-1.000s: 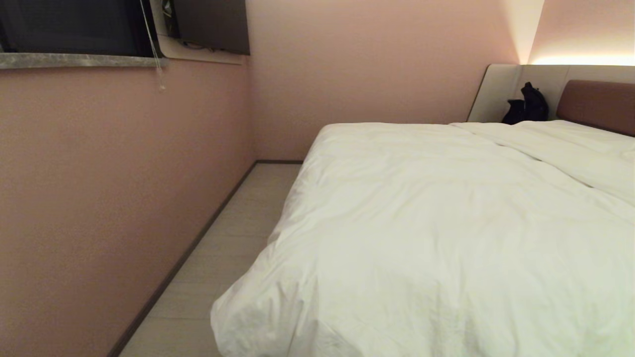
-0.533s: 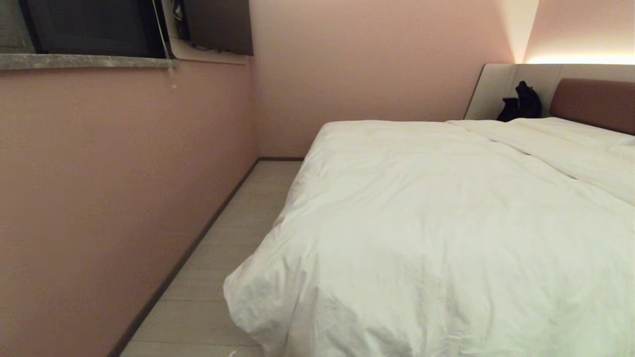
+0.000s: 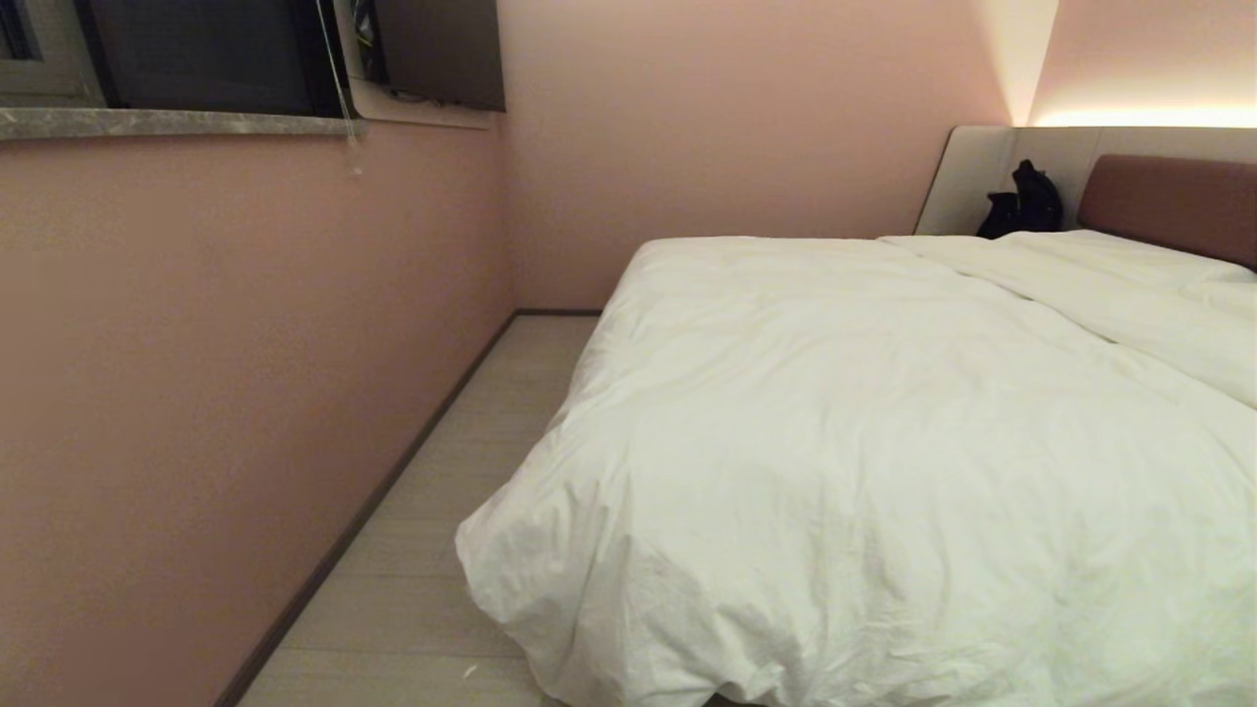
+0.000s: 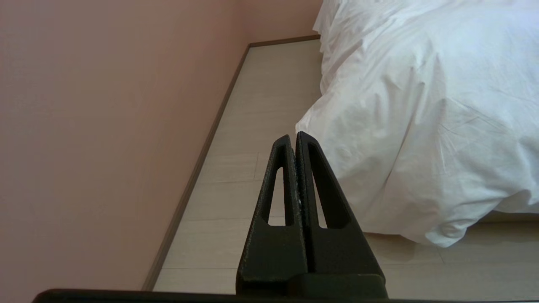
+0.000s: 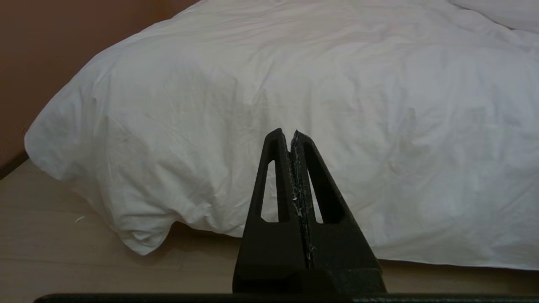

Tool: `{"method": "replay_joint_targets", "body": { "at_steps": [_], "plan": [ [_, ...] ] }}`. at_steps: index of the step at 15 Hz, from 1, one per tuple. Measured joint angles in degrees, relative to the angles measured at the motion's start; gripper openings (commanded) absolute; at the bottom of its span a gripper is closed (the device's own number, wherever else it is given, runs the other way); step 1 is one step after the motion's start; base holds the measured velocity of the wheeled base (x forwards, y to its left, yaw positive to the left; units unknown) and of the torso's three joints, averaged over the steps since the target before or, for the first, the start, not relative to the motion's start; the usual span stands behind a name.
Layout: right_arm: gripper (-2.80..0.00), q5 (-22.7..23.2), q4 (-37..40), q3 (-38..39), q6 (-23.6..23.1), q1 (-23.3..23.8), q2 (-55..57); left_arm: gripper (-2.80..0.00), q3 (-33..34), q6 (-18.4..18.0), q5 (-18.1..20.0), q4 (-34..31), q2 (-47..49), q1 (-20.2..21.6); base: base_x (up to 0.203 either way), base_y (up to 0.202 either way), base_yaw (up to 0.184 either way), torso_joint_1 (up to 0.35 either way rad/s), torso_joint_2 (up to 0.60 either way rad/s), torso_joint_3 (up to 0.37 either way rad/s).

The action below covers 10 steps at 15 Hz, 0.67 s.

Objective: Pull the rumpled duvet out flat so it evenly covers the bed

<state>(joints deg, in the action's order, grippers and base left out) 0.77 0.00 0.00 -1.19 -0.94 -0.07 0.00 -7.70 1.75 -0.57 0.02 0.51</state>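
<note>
Duvet [image 3: 884, 442] spread over the bed [image 3: 1169, 201], its corner overhanging the foot toward the floor [image 3: 442, 511] — both grippers, left [image 4: 293, 139] and right [image 5: 290, 134], jaws pressed together, poised short of that corner, nothing gripped.

Duvet [image 3: 884, 442] on bed, ahead of both grippers.
Its corner [image 4: 438, 235] hangs right of the left gripper [image 4: 293, 136]; the wall [image 4: 105, 126] stands left.

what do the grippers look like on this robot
Both look alike: the left gripper and right gripper each have two matte black, rough-textured fingers, wedge-shaped and tapering to a point, each with a long slot cut through it. The right one's inner edges carry whitish flecks. No cables or markings show, and the arms are out of view.
</note>
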Motion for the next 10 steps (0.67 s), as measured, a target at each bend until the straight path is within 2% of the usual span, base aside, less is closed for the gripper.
{"method": "replay_joint_targets", "body": {
  "at_steps": [10],
  "plan": [
    [-2.80, -0.02, 0.00, 0.00, 0.00, 0.00, 0.00, -2.80, 0.00, 0.00, 0.01, 0.02, 0.01, 0.01, 0.000, 0.000, 0.000, 0.000, 0.00, 0.000]
  ]
}}
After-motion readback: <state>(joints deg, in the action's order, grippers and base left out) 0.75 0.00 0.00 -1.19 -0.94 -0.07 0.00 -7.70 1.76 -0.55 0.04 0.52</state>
